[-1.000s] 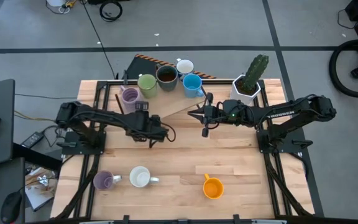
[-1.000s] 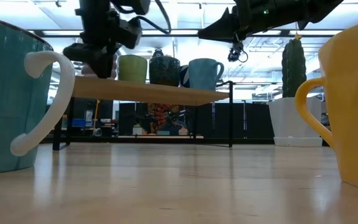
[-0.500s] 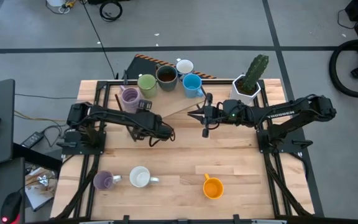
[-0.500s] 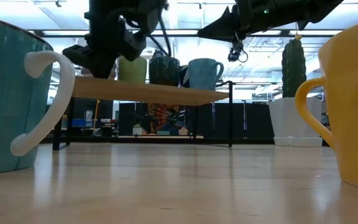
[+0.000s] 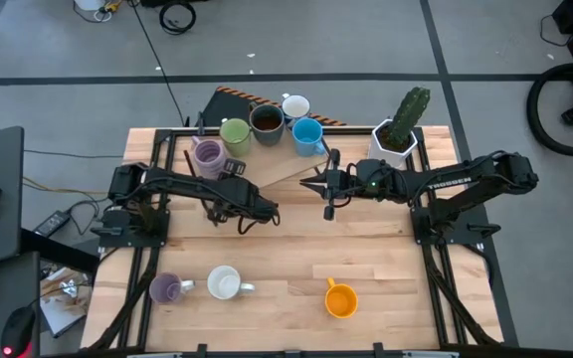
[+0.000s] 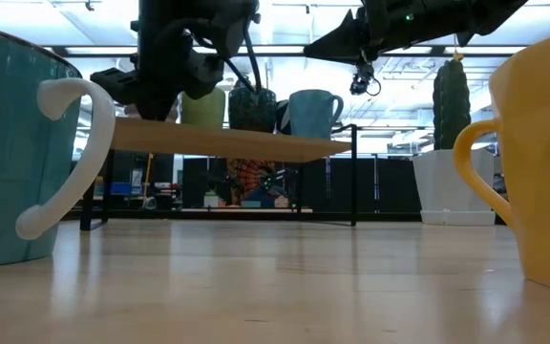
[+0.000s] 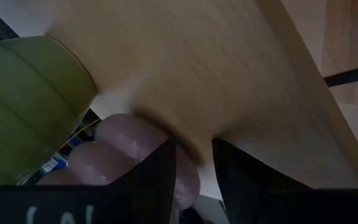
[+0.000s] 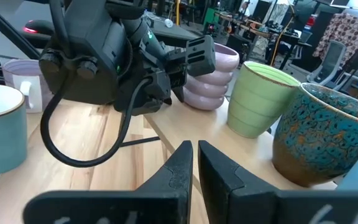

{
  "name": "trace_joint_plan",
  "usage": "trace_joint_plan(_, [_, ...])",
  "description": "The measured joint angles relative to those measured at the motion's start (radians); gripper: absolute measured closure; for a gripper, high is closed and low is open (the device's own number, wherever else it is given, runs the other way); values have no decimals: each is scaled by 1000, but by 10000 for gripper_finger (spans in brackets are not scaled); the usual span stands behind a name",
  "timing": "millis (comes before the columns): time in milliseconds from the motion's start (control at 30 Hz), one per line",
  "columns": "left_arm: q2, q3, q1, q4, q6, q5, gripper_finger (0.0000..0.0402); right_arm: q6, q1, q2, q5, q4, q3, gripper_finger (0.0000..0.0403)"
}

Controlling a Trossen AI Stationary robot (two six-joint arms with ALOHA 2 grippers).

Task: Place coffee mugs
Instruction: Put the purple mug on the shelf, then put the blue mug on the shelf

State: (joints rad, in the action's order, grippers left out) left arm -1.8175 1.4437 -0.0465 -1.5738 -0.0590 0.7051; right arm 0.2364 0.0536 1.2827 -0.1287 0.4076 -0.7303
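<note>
Cactus pot (image 5: 396,141) at shelf (image 5: 286,169) end. Green mug (image 5: 235,133) just beside purple mug (image 5: 207,153) on shelf. Left gripper (image 5: 219,175) beside purple mug, fingers parted, holding nothing. Right gripper (image 5: 306,183) closed, empty, over table.

Glossy ceramic mugs (image 5: 267,124); pale matt wood table (image 5: 286,259).

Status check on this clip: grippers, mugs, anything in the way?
Left gripper at the purple mug on the shelf, grip unclear. Right gripper shut, empty, hovering mid-table. Three mugs left up front. Nothing blocking.
</note>
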Motion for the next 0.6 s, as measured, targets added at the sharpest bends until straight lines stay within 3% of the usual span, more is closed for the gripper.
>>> trace_joint_plan(200, [0,6,-15,0,-5,-3,285,-1,0,0,0,-4,0,372])
trace_joint_plan(433, [-2,111,-38,5,11,-95,285,1,0,0,0,1,0,372])
trace_joint_plan(600, [-2,135,-27,5,22,-91,285,-5,0,0,0,-5,0,372])
